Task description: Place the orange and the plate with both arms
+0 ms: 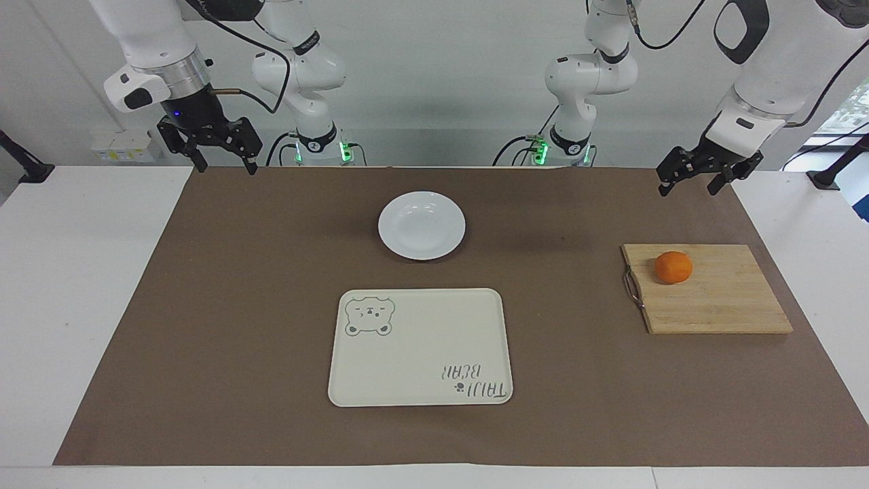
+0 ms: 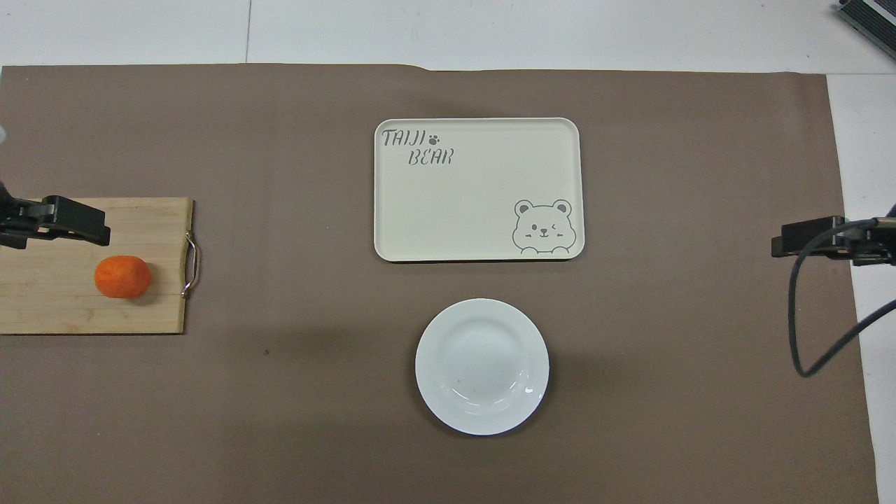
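Hovering: left tool [image 1: 690, 179] (open) | orange [image 1: 673, 267] on board [image 1: 719, 305], apart

- orange [image 1: 673, 267]: bright orange
- plate [image 1: 421, 225]: plain glossy white
- tray [image 1: 420, 347]: cream, grey bear drawing, grey lettering
- cutting board [image 1: 706, 288]: pale wood
- table cover [image 1: 237, 305]: brown

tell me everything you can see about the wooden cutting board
The rectangular light wooden cutting board, built from glued strips, lies flat on the brown paper table cover toward the left arm's end of the table. A small metal handle sits on the short edge facing the cream tray. The small round orange rests on it near the handle. Neither gripper touches it.
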